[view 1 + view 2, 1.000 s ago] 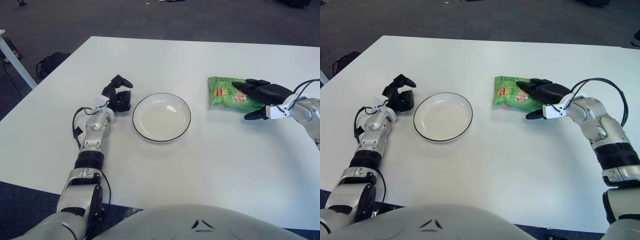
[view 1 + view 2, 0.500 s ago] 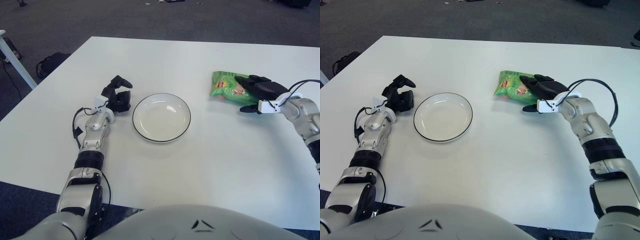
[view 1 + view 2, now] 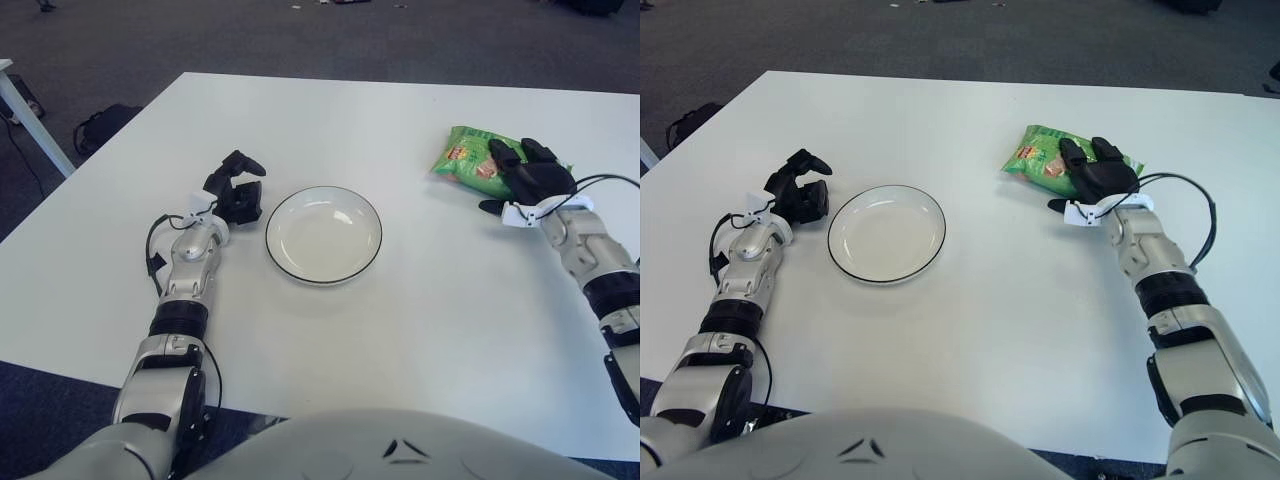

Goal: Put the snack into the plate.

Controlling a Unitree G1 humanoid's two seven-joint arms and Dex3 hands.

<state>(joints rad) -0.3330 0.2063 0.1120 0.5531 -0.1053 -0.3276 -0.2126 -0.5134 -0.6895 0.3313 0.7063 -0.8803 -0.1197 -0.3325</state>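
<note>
- Closest to you, the robot's grey rounded torso (image 3: 400,450) fills the bottom edge, with the white rectangular table (image 3: 400,330) stretching away from it.
- Your left hand (image 3: 236,190) rests on the table at the left, just beside the plate's left rim; its black fingers (image 3: 247,163) are loosely curled and hold nothing.
- You have the round white plate with a thin dark rim (image 3: 323,234) sitting flat at the middle of the table, with nothing lying in it.
- Your right hand (image 3: 1095,172) is out at the right, farther back than the plate, lying over the near-right part of the green crinkled snack bag (image 3: 1042,160). Its black fingers (image 3: 1071,153) are draped across the top of the bag and the thumb shows at the near edge, but the bag is not yet pinched between them.
- You can see the snack bag well apart from the plate, to its right and slightly beyond it; it is lying on the table.
- Past the far table edge you have dark carpeted floor (image 3: 300,40).
</note>
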